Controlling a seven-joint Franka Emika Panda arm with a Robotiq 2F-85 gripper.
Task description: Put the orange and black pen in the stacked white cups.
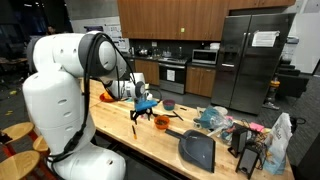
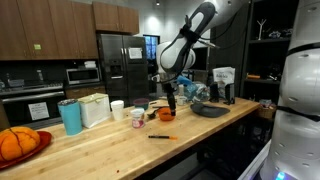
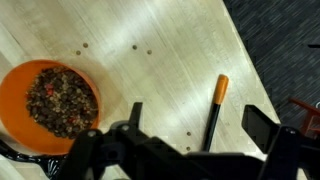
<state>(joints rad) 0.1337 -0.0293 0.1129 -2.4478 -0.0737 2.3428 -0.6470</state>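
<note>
From the wrist view I see my gripper point(image 3: 196, 120) open. Its two dark fingers point(image 3: 134, 114) stand wide apart at the bottom of the picture and hold nothing. The orange and black pen point(image 3: 214, 106) lies flat on the wooden table point(image 3: 170, 40) in the gap between them, nearer the right-hand finger in that picture. Its orange end points away from me and its black part runs back under the gripper. I cannot tell from this view how high above the pen I am.

To the left of the pen in the wrist view, well apart from it, sits an orange bowl point(image 3: 62, 100) filled with dark brownish bits. The table edge and dark floor point(image 3: 285, 40) show at the upper right.

In an exterior view the gripper point(image 2: 170, 103) hangs clear above the table, with the bowl point(image 2: 165, 114) behind it and the pen point(image 2: 160, 137) lying alone on bare wood closer to the table's near edge. The stacked white cups point(image 2: 117, 108) stand upright farther along the table, well apart from the pen, next to a small cup point(image 2: 138, 117) and short of a teal tumbler point(image 2: 71, 116).
</note>
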